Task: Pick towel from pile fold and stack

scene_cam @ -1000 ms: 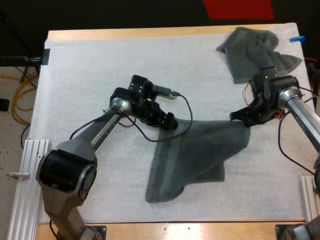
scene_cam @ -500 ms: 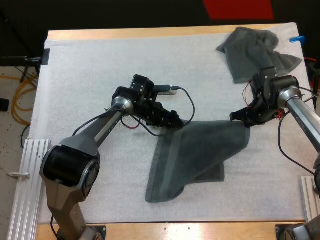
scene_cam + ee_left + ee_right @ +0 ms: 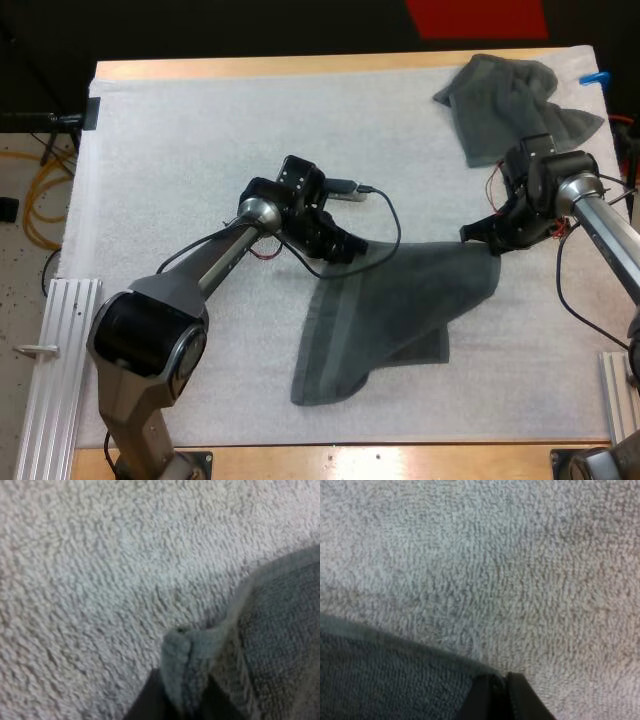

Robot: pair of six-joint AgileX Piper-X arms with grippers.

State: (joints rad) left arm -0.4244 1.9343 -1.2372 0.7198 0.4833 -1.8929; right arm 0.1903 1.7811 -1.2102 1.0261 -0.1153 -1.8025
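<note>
A dark grey-green towel [image 3: 400, 305] lies partly spread on the white mat [image 3: 180, 150], with its near part folded under. My left gripper [image 3: 352, 248] is at the towel's far left corner. In the left wrist view, the left gripper [image 3: 182, 687] is shut on that bunched towel corner [image 3: 182, 652]. My right gripper [image 3: 482, 232] holds the towel's far right corner just off the mat. In the right wrist view, the right gripper [image 3: 503, 681] is pinched together on the towel's edge [image 3: 390, 675].
A crumpled towel [image 3: 510, 105] of the same colour lies at the mat's far right corner, behind my right arm. Bare mat stretches along the far side and the left.
My left gripper has slid right to the towel's far left corner and shut on it. The right arm and its towel corner have stayed put.
</note>
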